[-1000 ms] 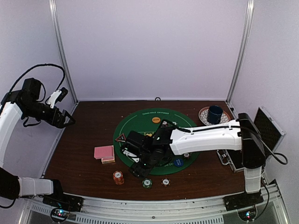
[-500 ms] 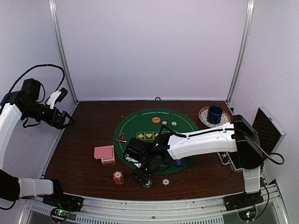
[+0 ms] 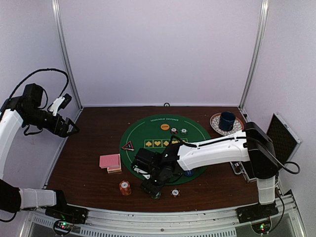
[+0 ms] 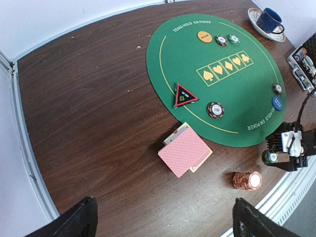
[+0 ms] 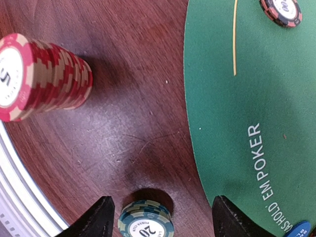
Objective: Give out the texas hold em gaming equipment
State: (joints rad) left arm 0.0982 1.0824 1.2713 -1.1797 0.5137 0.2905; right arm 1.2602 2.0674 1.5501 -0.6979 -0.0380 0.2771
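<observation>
Far left of the round green felt mat (image 3: 158,133), the left gripper (image 3: 71,129) hangs with jaws spread wide, holding nothing. The pink-backed card deck (image 3: 110,161) lies just left of the mat. Off its near-left rim stands the orange-red striped chip stack (image 3: 125,187). The right gripper (image 5: 160,212) straddles the green striped chip stack (image 5: 145,223) just off the mat's near edge, fingers apart and unclamped.

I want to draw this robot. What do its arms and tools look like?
White arms with black joints. A black cable loops over the left arm; another runs along the right arm. The left tool and right tool are black, two-fingered.
</observation>
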